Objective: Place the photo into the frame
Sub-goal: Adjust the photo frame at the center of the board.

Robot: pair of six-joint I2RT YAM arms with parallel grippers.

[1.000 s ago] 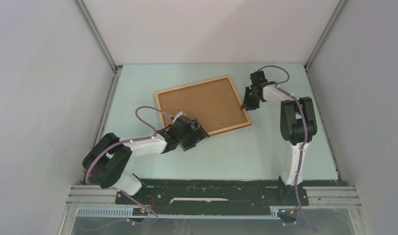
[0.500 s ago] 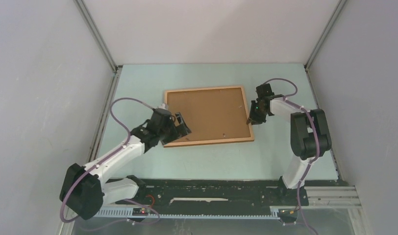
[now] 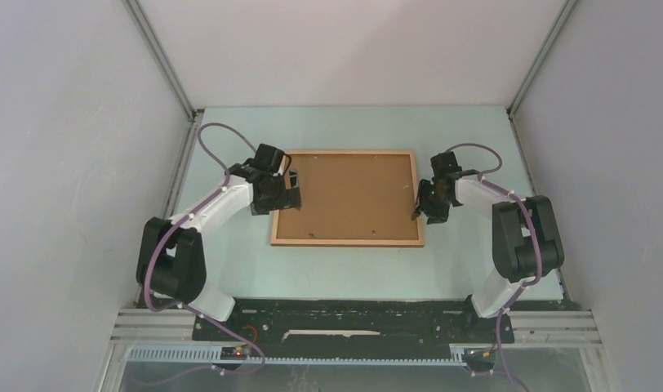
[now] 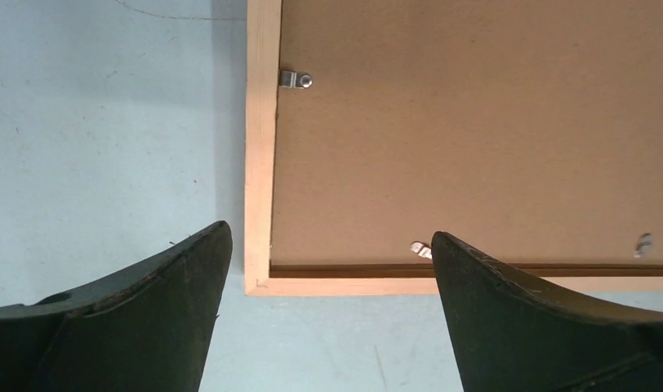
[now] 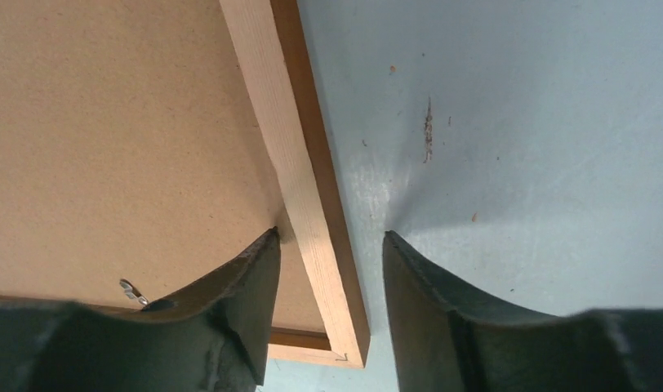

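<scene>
The frame (image 3: pixel 344 242) lies face down on the table, square to its edges, with the brown backing board (image 3: pixel 349 196) set inside it. The photo is hidden. My left gripper (image 3: pixel 285 190) hovers open at the frame's left rail (image 4: pixel 261 147); in the left wrist view a corner of the frame shows between its wide-apart fingers (image 4: pixel 181 278). My right gripper (image 3: pixel 420 204) straddles the right rail (image 5: pixel 271 106). Its left finger (image 5: pixel 246 269) rests on the backing board against the rail's inner side. The other finger (image 5: pixel 418 278) stands off the rail, with table showing in between.
Small metal turn clips (image 4: pixel 295 79) hold the backing board along the rails. Grey enclosure walls and aluminium posts (image 3: pixel 161 61) bound the pale blue table (image 3: pixel 353 131) on three sides. The arm bases sit on the black rail (image 3: pixel 344 314) at the near edge.
The frame has turned clockwise and now lies square to the table. My left arm swung from the frame's near corner to its left rail. The right gripper came nearer and its jaws widened.
</scene>
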